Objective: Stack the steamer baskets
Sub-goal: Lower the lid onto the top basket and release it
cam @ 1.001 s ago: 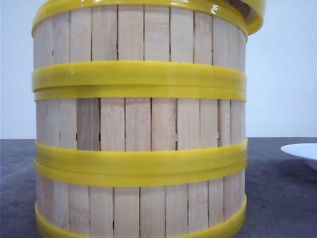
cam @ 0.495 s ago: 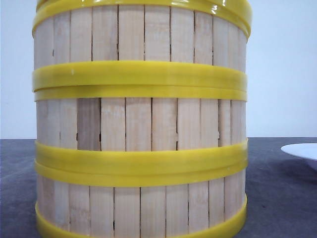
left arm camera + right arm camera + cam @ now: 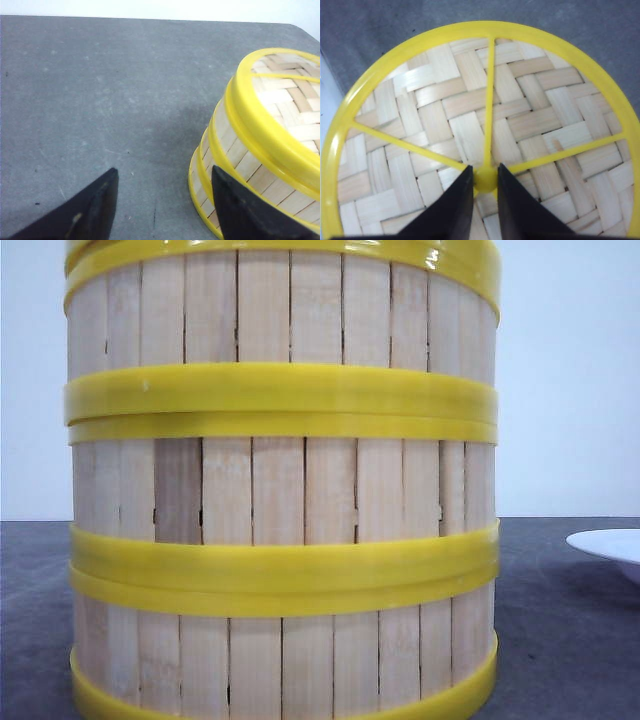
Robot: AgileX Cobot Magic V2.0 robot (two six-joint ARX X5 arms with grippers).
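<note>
Front view showed the steamer baskets (image 3: 280, 490) standing as a three-high stack on the dark grey surface (image 3: 560, 640), their walls lined up, with a white plate (image 3: 610, 545) well apart at the right edge. Each tier was pale upright slats held between thick yellow bands.

From the left wrist view, the left hand (image 3: 162, 207) was spread open over bare surface just beside the stack, gripping nothing. From the right wrist view, the right hand (image 3: 485, 187) hung above the uppermost piece, which had a woven bamboo face crossed by yellow spokes. Its fingers sat close on either side of the small yellow hub (image 3: 485, 179), nearly together. Whether they pinched the hub or merely flanked it could not be told.

Judged by the build, these baskets were probably light and fairly stiff. Thin slats and weave could flex or crack under a hard squeeze. The plastic bands looked glossy and likely slippery, so a pinch on a rim might slide. The central hub seemed the surest hold for lifting from above, since it is solid and centred, while a grip across the wall at a band would suit a sideways nudge. A tall, light stack would tip easily if knocked.
</note>
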